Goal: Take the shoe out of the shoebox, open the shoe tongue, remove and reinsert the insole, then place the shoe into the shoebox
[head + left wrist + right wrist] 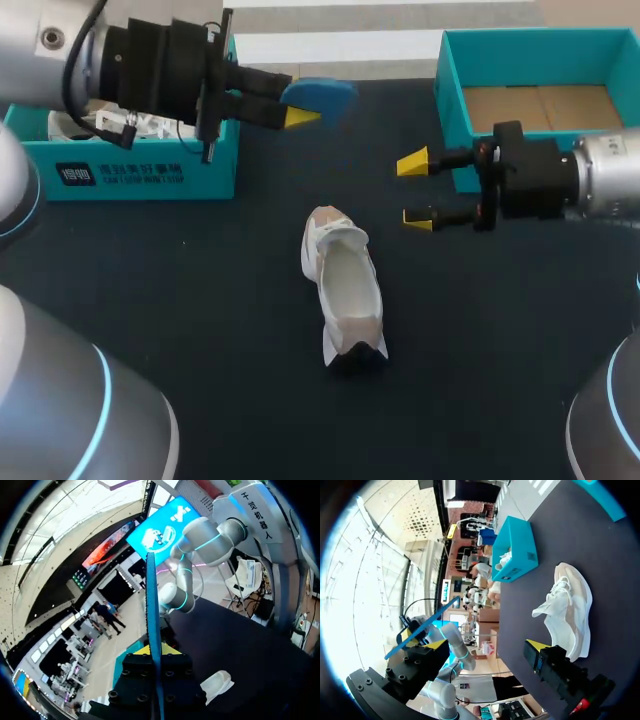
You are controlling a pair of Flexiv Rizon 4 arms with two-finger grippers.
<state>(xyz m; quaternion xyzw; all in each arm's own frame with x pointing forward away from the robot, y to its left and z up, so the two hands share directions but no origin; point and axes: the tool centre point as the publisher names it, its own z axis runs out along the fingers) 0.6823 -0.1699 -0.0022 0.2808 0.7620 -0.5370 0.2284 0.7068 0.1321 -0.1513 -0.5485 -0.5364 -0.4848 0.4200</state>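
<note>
- Left end effector (pixel 295 100), upper left of the head view: clenched on a blue insole (pixel 325 95), held up off the worktop (pixel 200 300).
- Left wrist view: the insole (pixel 152 610) is seen edge-on as a thin blue strip. It runs straight out between the two yellow tips of the left end effector (pixel 159 652), with a finger against it on each side.
- Right end effector (pixel 416 190), centre right of the head view: released, with its yellow tips well apart and nothing between them. It sits just right of the shoe's upper end, not touching it.
- White shoe (pixel 345 285), middle of the head view: stands on its sole on the dark worktop with the opening facing up. It is outside both boxes.
- Right wrist view: the shoe (pixel 567 610) lies ahead of the right end effector (pixel 485 645), laces visible, clear of both fingers.
- Left wrist view: the shoe (pixel 216 684) is on the worktop below and to one side of the fingers.
- Teal shoebox (pixel 450 90), upper right of the head view: open, brown cardboard floor showing. The right arm comes in across its lower edge.
- Second box (pixel 140 175), teal, upper left of the head view: partly under the left arm, with something white inside. It also shows in the right wrist view (pixel 520 555), beyond the shoe.
</note>
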